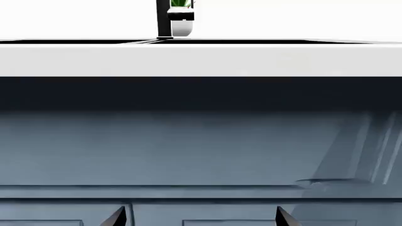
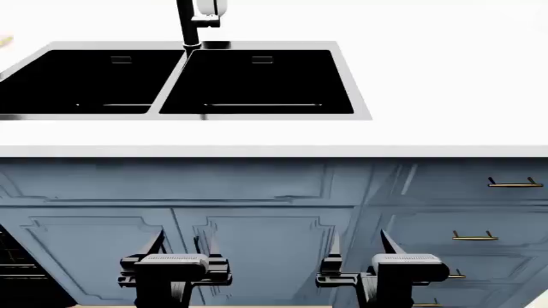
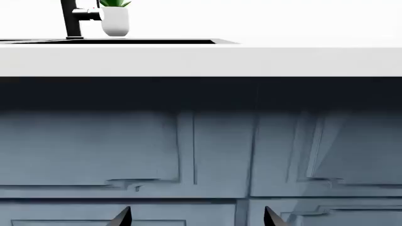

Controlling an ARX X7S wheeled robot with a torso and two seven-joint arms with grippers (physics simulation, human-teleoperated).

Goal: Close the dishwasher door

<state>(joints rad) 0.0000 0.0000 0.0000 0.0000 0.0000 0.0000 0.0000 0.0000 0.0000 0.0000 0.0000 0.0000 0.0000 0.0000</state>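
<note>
Both grippers hang low before blue-grey cabinet doors (image 2: 256, 250); left gripper (image 2: 178, 247) and right gripper (image 2: 360, 247) each hold their fingers spread wide, gripping nothing; dark racks (image 2: 15, 266) at the head view's far-left edge may be the dishwasher, its door unseen; above, a white countertop (image 2: 274, 135), black double sink (image 2: 179, 80) and faucet (image 2: 190, 22).

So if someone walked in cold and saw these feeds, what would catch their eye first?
Probably the black double sink set in the white countertop, with the dark faucet behind the divider. Next, the two open claws, left claw and right claw, hanging low before the blue-grey cabinet doors. A dark rack-like shape shows at far lower left, unclear.
</note>
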